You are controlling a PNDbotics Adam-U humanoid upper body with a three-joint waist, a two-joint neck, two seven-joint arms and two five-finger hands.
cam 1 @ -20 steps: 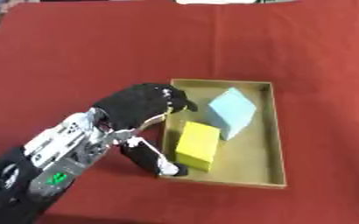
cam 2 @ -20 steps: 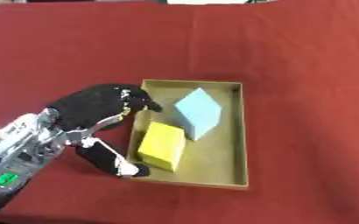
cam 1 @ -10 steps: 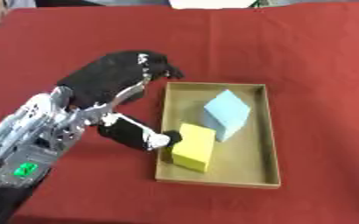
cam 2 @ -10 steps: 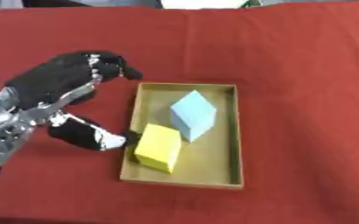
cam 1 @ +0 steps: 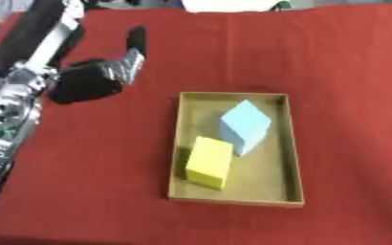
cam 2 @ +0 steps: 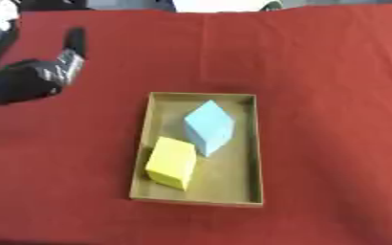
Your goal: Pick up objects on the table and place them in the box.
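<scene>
1. The box lies on the red counter and serves as the landmark here. Inside it sit a yellow block toward its near left corner and a light blue block just beyond it, toward the far side; the two look to be touching or nearly so.

2. The left hand hangs up and to the left of the box, well apart from it. One of its fingers points straight up and it holds nothing; the rest of the hand is too blurred to read closely. The right hand shows in neither view.

3. No other object shows on the counter around the box, so the task looks close to finished.

4. Risks, as I judge them:
   - The blue block sits flat, turned at an angle beside the yellow one; a knock to the box wall could shift it.
   - A low sweep of the arm across the box's left wall could drag the box along the cloth.
   - Anything left outside the views would be missed.
</scene>
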